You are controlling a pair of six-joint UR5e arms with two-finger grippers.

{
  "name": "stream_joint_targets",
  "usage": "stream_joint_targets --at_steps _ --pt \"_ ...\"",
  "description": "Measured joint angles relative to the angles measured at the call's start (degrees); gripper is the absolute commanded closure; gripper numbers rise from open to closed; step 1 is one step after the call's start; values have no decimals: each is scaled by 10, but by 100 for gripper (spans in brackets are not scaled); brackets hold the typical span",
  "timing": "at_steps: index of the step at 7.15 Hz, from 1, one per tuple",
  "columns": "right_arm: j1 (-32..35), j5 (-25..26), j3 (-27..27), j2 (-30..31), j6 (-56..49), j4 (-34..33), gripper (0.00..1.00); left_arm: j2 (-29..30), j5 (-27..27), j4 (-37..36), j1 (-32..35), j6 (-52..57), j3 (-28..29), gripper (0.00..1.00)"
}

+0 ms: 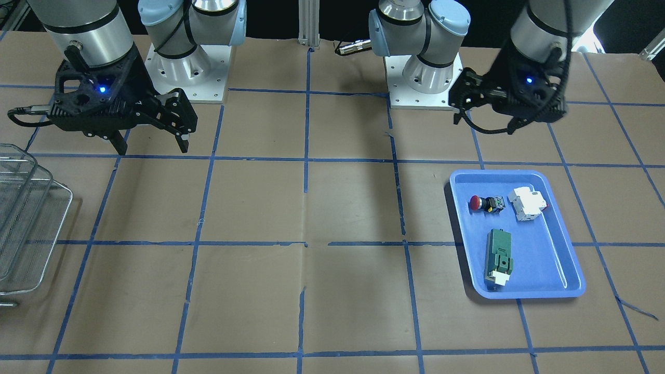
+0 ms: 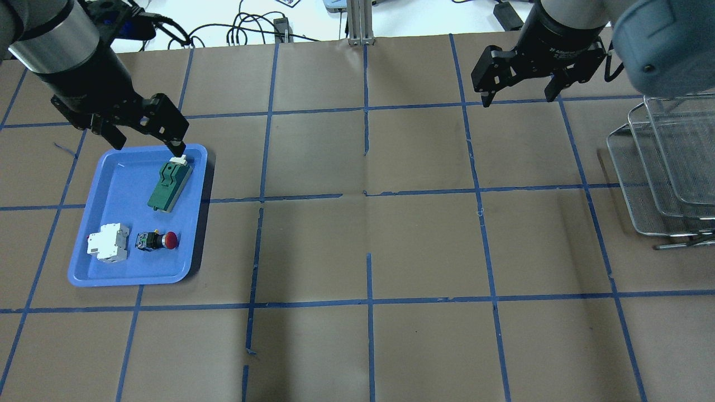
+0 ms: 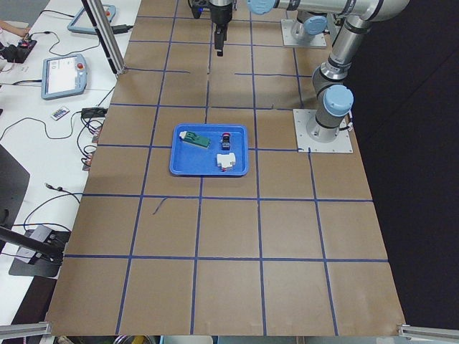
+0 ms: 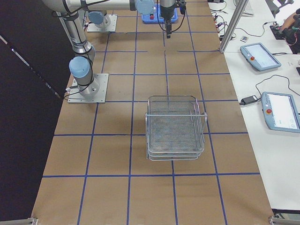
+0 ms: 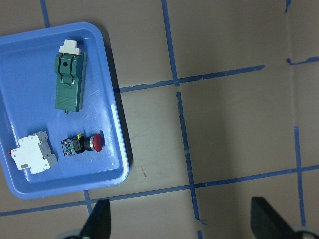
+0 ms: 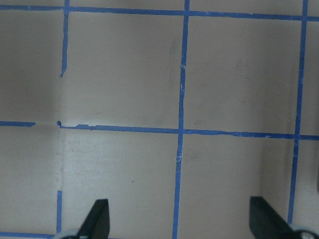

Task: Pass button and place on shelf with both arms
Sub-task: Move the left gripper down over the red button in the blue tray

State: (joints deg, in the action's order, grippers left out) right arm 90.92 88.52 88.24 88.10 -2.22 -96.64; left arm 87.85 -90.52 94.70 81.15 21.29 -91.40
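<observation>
Button (image 2: 158,240) lay on its side in the blue tray (image 2: 128,190), its red cap near the rim that faced the table's middle. The white breaker (image 2: 108,243) sat just beside its black end, and the green module (image 2: 170,185) lay apart, toward the tray's far edge. The left gripper (image 2: 148,142) hung high above the table beside the tray, jaws spread wide and holding nothing. The right gripper (image 2: 518,96) hung over taped table (image 2: 368,245) toward the far side, equally wide apart and empty. The shelf (image 2: 642,190) stood at the table's right end, well apart from both grippers. A broad stretch of brown table lay between tray and shelf.
</observation>
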Motion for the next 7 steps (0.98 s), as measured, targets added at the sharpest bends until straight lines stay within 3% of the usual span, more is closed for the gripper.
stream_joint_targets --at_steps 4,7 --pt "0 -3 0 0 1 1 0 20 5 -212 -174 339 -192 0" --pt "0 -3 0 0 1 0 0 55 16 -365 -231 605 -298 0"
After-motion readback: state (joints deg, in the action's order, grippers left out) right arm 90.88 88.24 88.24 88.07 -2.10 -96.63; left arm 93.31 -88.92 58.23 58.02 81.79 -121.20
